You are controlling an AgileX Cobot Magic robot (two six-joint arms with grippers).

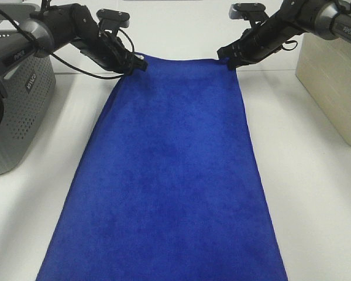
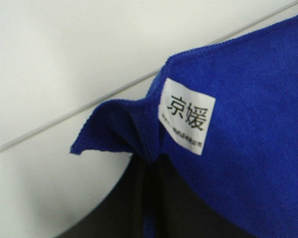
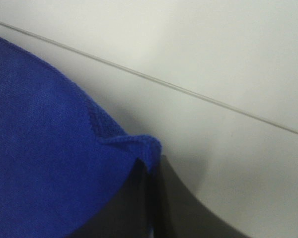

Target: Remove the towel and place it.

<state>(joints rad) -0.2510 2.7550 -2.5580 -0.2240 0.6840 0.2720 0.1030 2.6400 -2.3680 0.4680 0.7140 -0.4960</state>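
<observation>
The royal-blue towel (image 1: 169,175) lies spread flat down the white table, running from the far side to the near edge of the view. My left gripper (image 1: 139,66) is shut on its far left corner, and my right gripper (image 1: 227,61) is shut on its far right corner. In the left wrist view the towel (image 2: 248,124) bunches between the dark fingers (image 2: 124,208), and a white tag (image 2: 186,116) with black print shows beside the pinch. The right wrist view shows the towel's hemmed corner (image 3: 134,146) pinched between dark fingers (image 3: 188,208).
A grey perforated basket (image 1: 17,111) stands at the left edge of the table. A beige box (image 1: 333,88) stands at the right. A thin seam line (image 3: 188,91) crosses the white table behind the towel.
</observation>
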